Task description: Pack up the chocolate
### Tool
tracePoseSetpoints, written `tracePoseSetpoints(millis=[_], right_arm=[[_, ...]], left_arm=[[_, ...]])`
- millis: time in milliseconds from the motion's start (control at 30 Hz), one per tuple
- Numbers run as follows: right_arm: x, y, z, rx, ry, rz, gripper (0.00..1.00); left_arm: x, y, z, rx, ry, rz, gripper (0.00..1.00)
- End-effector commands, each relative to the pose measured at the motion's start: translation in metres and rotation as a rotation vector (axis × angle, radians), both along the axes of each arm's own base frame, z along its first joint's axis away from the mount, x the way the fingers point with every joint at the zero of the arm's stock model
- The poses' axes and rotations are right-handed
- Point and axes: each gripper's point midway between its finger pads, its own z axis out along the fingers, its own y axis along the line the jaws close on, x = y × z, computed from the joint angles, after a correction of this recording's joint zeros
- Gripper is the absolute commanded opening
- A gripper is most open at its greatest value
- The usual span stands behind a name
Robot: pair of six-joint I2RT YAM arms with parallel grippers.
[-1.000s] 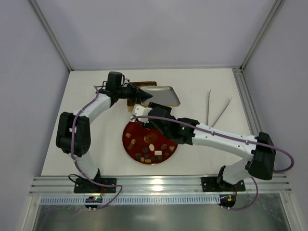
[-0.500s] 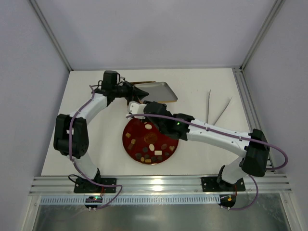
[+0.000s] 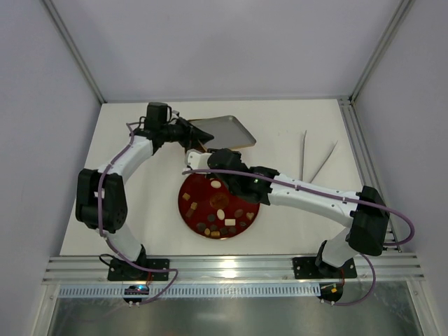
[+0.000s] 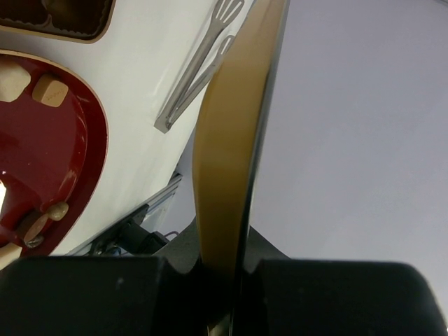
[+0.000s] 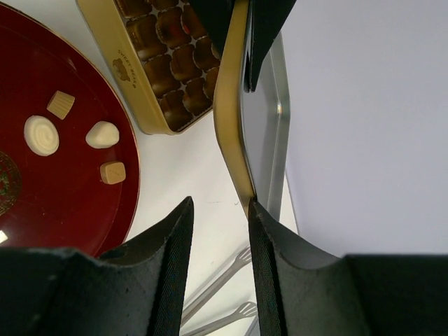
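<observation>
White table, grey enclosure walls. Chocolate [image 3: 221, 213]: every piece I can see lies on the red plate [image 3: 201, 192], most along its 6 o'clock rim, a few toward 12. Gold box [image 5: 168, 70] at 12 o'clock of the plate, compartments showing. Lid [image 3: 225, 131] held in the air over the box, clamped by the left pincer [image 3: 187, 131]. Right pincer [image 5: 218, 210]: narrow gap, lid's rim at one fingertip, contact unclear. Tongs [image 3: 304, 155] at 2 o'clock.
</observation>
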Motion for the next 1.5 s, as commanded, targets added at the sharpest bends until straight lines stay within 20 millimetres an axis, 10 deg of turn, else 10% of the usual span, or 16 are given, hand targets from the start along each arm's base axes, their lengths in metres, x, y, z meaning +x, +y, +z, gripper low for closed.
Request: tracePoseSetpoints(millis=[0,533,967,1233,1467], right_arm=[[0.015,0.01,0.011,0.063,-0.063,0.001,0.39],[0.016,0.019,0.031,0.209,-0.056,0.03,0.04],[-0.001,0.011,0.056,0.263,-0.012,0.042,0.04],[-0.002,0.008,0.05,0.275,0.003,0.026,0.04],[-0.009,-0.015,0.067,0.332,-0.01,0.012,0.47]], left_arm=[[-0.046,-0.015,0.044,-0.112,-0.042,-0.187,0.0],[-0.047,-0.017,0.055,-0.126,-0.075,-0.2,0.0],[-0.041,-0.017,0.07,-0.107,-0.156,-0.205,0.2],[-0.04,-0.017,0.069,-0.1,-0.155,-0.204,0.0],[-0.051,-0.014,0.077,-0.11,-0.174,-0.21,0.0]])
